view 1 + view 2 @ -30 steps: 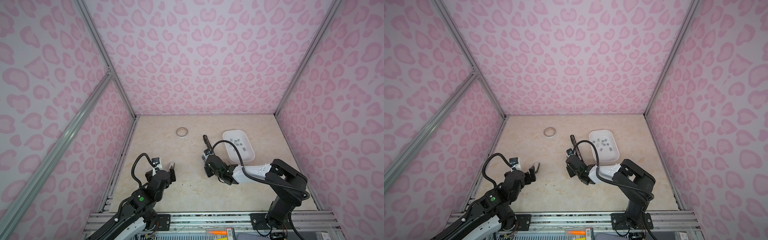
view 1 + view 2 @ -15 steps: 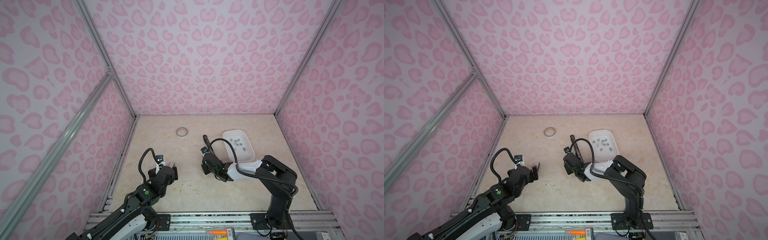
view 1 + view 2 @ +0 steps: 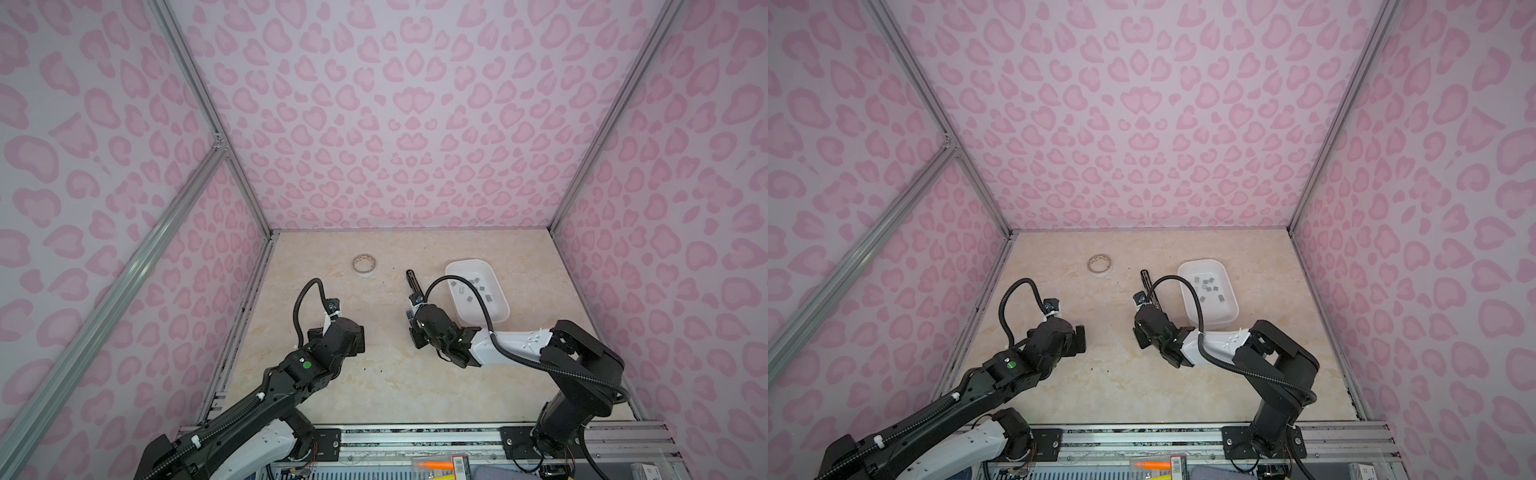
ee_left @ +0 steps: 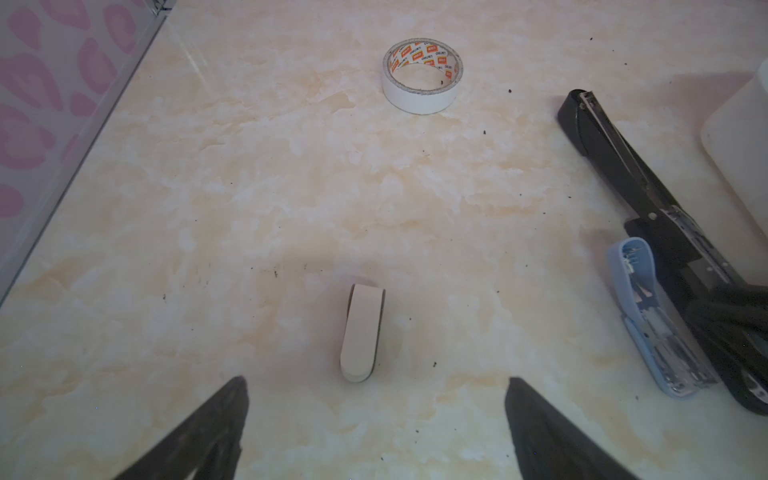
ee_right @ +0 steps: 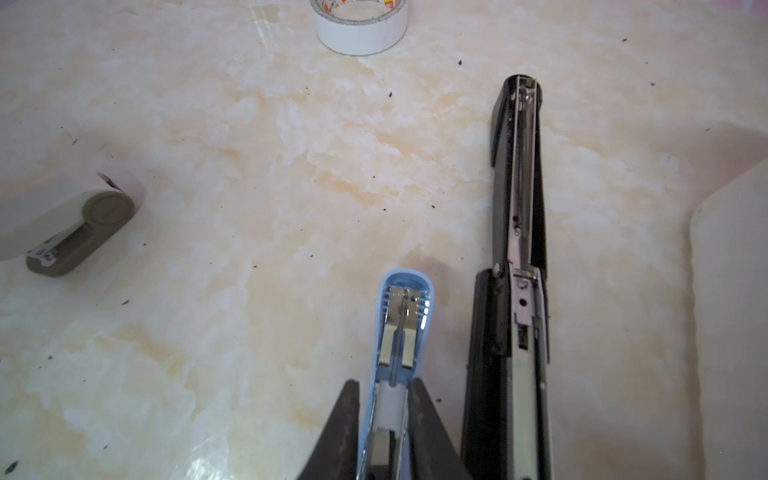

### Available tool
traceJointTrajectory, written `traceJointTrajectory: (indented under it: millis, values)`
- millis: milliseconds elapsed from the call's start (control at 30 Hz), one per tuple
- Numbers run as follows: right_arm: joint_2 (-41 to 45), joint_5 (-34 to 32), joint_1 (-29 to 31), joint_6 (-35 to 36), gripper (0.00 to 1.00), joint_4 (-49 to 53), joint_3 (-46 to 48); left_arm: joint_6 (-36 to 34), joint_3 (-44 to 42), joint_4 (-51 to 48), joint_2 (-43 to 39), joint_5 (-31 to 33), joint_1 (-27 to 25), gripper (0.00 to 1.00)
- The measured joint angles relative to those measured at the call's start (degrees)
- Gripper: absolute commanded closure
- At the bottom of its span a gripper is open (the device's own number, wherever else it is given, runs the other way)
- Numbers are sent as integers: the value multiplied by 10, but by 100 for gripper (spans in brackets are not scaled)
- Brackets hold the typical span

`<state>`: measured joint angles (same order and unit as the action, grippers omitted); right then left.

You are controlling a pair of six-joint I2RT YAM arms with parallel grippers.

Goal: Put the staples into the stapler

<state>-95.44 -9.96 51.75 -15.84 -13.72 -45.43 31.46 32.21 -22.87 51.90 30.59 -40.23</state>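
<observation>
Walls point(image 3: 374, 124): pale pink with darker pink heart-like spots; thin metal bars run along the corners.
Surface point(image 3: 374, 386): smooth and glossy, with a cream marble pattern and small dark crumbs scattered on it.
Tray point(image 3: 494, 320): white plastic, a rounded rectangle with low walls, on the right side of the surface.
Staples point(image 3: 1206, 286): tiny grey metal strips, flat and rectangular, lying loose inside the tray and apart from every stapler.
Black stapler point(image 5: 519, 208): long and narrow, opened out flat, with a silver rail along its middle; it is just beside the tray.
Blue stapler point(image 5: 401, 332): pale blue plastic shell, opened, so the shiny metal channel inside shows; it is beside the black stapler, on the side away from the tray.
Beige stapler point(image 4: 361, 332): short, matt, with rounded ends, just in front of the left end effector point(image 4: 376, 386).
Tape point(image 4: 422, 79): white roll with orange print inside the core, lying flat, well apart from the staplers.
Left end effector: dark fingers spread wide, holding nothing.
Right end effector point(image 5: 383, 384): fingers slightly apart above the blue stapler, holding nothing.
</observation>
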Motion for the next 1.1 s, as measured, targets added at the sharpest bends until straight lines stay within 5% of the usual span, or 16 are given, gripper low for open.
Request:
traceJointTrajectory:
  millis: [533, 767, 1100]
  values:
    - [77, 58, 11, 15, 64, -95, 111, 80, -1, 37, 175, -7, 9, 0]
    - [70, 71, 13, 15, 64, -105, 110, 79, 11, 90, 261, -59, 12, 16]
    - [70, 71, 14, 17, 63, -107, 109, 72, 26, 158, 304, -139, 5, 22]
